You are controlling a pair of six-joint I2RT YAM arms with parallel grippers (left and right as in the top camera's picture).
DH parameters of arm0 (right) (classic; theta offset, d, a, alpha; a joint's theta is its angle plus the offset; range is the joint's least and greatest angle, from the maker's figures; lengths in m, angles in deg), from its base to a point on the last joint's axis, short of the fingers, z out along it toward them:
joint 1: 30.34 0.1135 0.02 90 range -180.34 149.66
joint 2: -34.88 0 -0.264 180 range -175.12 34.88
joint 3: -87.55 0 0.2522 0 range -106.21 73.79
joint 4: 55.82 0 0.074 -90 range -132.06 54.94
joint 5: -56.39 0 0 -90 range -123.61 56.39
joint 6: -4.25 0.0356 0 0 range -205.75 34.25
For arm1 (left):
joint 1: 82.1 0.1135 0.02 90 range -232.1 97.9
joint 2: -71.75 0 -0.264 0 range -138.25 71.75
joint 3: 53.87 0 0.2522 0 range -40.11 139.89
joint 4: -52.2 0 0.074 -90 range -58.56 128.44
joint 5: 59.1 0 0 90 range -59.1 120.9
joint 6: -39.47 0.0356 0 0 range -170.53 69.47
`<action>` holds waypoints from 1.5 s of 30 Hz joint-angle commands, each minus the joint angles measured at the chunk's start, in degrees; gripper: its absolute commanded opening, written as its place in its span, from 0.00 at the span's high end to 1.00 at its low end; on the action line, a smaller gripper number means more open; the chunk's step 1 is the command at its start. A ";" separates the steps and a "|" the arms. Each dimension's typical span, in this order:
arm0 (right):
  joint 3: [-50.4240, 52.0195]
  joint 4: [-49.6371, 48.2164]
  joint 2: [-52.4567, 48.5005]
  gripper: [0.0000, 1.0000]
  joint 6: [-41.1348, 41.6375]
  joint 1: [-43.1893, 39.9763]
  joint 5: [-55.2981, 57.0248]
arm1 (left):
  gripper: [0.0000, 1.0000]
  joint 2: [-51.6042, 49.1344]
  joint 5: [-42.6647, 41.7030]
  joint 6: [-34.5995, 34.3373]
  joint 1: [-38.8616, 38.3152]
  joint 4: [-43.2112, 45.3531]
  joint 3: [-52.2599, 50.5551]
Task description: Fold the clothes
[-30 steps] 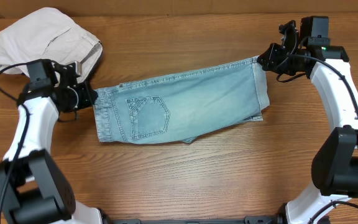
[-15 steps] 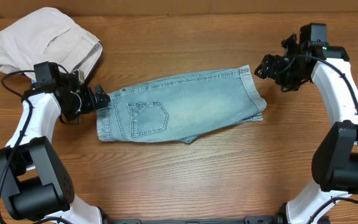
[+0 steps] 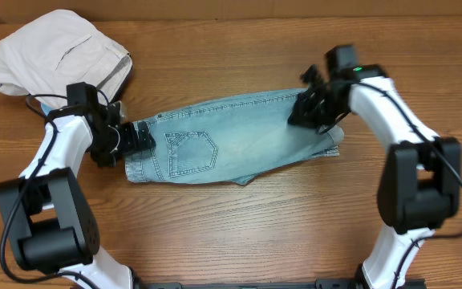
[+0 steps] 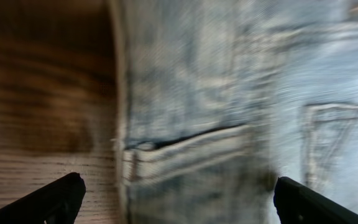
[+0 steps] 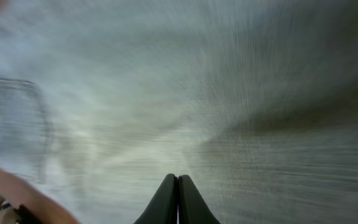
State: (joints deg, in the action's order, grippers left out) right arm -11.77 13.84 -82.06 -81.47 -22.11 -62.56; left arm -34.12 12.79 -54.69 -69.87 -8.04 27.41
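Note:
The clothes, light blue jeans, lie folded flat across the middle of the table, waistband and back pocket to the left. My left gripper hovers over the waistband end, open wide. In the left wrist view its fingers straddle the denim edge and hold nothing. My right gripper is over the jeans' right end. In the right wrist view it points at blurred denim, shut with nothing between its fingers.
Crumpled beige trousers lie at the back left corner, just behind my left arm. Bare wooden table shows in front of the jeans and to the right.
My left gripper let go of the waistband, opened wide and shifted right over it. My right arm swung left over the jeans' right end and shut. The jeans settled lower and flatter.

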 commanded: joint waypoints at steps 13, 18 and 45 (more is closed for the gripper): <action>8.37 -4.46 -2.69 0.95 4.90 -0.79 3.17 | 0.17 -10.43 -5.55 -0.55 -5.35 2.14 -0.81; 10.43 -5.92 -2.69 0.95 5.57 -0.79 3.28 | 0.90 -11.76 -1.60 -1.60 -6.80 1.22 -0.74; 5.99 4.02 8.50 0.96 4.52 -6.12 6.54 | 0.93 -2.10 14.01 -4.92 -19.12 -36.92 49.59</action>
State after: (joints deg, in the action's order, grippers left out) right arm -4.90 17.95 -74.35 -76.77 -28.36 -58.26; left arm -35.61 27.78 -58.15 -84.43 -45.20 77.16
